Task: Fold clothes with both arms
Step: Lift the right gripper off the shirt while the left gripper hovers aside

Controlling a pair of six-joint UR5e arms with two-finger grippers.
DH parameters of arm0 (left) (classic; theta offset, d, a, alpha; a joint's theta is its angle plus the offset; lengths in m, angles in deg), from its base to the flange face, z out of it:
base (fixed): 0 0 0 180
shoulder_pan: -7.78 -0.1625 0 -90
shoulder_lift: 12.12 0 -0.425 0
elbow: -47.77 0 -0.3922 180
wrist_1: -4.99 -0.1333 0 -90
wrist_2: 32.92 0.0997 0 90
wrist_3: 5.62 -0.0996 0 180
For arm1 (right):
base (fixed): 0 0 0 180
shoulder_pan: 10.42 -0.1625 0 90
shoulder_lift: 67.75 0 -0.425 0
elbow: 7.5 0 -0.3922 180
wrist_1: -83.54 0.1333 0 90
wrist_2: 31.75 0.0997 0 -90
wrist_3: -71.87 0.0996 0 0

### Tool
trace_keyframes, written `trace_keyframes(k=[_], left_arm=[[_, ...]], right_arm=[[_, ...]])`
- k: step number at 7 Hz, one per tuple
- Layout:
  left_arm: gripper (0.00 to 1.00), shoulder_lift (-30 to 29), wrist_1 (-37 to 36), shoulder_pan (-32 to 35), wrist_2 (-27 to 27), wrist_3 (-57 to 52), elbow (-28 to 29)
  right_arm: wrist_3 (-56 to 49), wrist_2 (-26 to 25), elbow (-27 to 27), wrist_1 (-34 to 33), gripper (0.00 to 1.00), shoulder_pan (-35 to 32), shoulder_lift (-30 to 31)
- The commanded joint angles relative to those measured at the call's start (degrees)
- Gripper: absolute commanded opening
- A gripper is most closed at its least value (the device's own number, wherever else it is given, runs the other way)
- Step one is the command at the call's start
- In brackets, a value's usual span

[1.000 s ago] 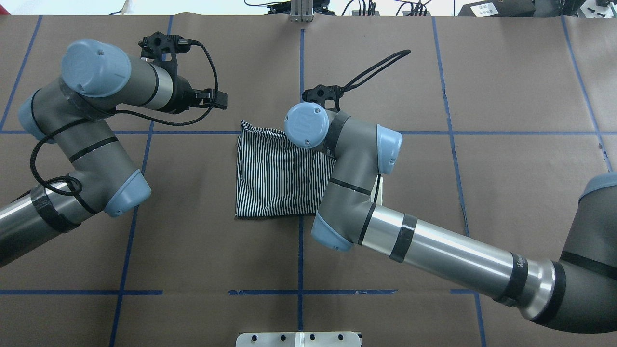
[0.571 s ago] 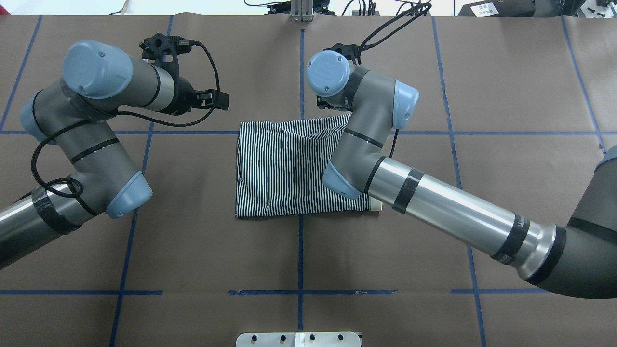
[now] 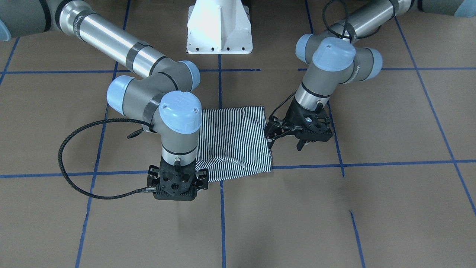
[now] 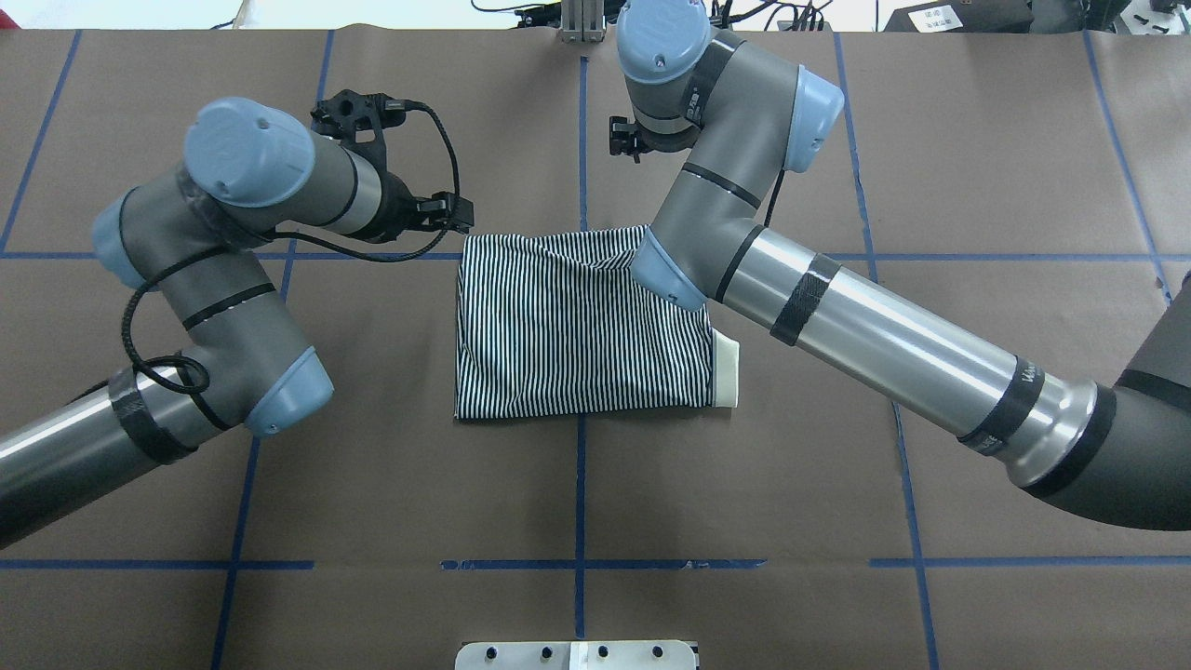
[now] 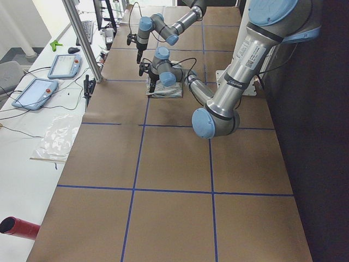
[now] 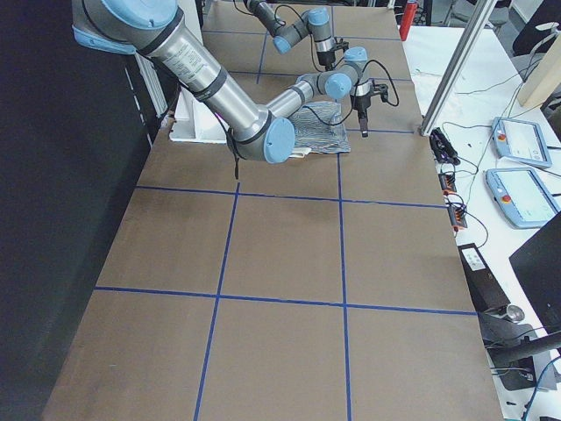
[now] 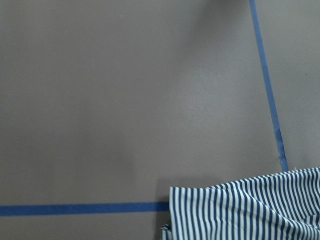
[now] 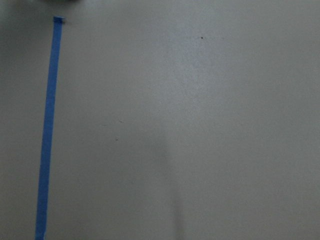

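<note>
And here's the picture: the striped polo shirt point(image 4: 577, 326) lies flat on the brown worktop point(image 4: 372, 484), folded into a neat block, stripes running front to back. Its cream collar point(image 4: 726, 372) pokes out along the edge on the robot's right. The shirt's far edge is a touch rumpled, with a soft wave in the cloth there.

Over to the left arm point(image 4: 233, 270). It is bent at the elbow, and its left tool point(image 3: 284, 145) hangs just off the shirt's far corner on the robot's left. The fingers point(image 3: 299, 146) point down with a clear gap between them, and nothing is caught in that gap. The left wrist view confirms it (a striped corner sits low in the picture, with bare worktop all around).

Now the right arm point(image 4: 837, 316), stretched long across the shirt's right side, passes over the cloth. The right tool point(image 3: 174, 184) sits just past the shirt's far edge, toward the right-hand corner and apart from the cloth. I cannot tell how wide its fingers stand. Its own camera shows only plain worktop and a strip of blue tape point(image 8: 47, 130).
</note>
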Motion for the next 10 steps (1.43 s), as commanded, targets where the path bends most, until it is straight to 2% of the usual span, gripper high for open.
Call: trace_keyframes(k=[1,2,7,8,10], left_arm=[[1.00,-3.5,-1.9,-2.0,2.4,2.1,6.0],[1.00,-3.2,-1.9,-2.0,4.7,1.5,6.9],[1.00,-0.4,-1.9,-2.0,7.5,-4.2,8.2],[1.00,0.6,-1.7,-1.7,8.7,-7.0,8.1],[1.00,4.2,-1.0,4.1,9.1,-20.4,5.9]], right_arm=[[0.0,0.6,-2.4,0.0,1.00,-0.1,1.9],[0.0,0.6,-2.5,0.0,1.00,-0.1,1.9],[-1.1,0.6,-4.3,0.3,1.00,-0.1,4.4],[-1.1,0.6,-4.4,0.3,1.00,-0.1,4.5],[-1.7,0.7,-4.4,0.4,1.00,-0.3,4.7]])
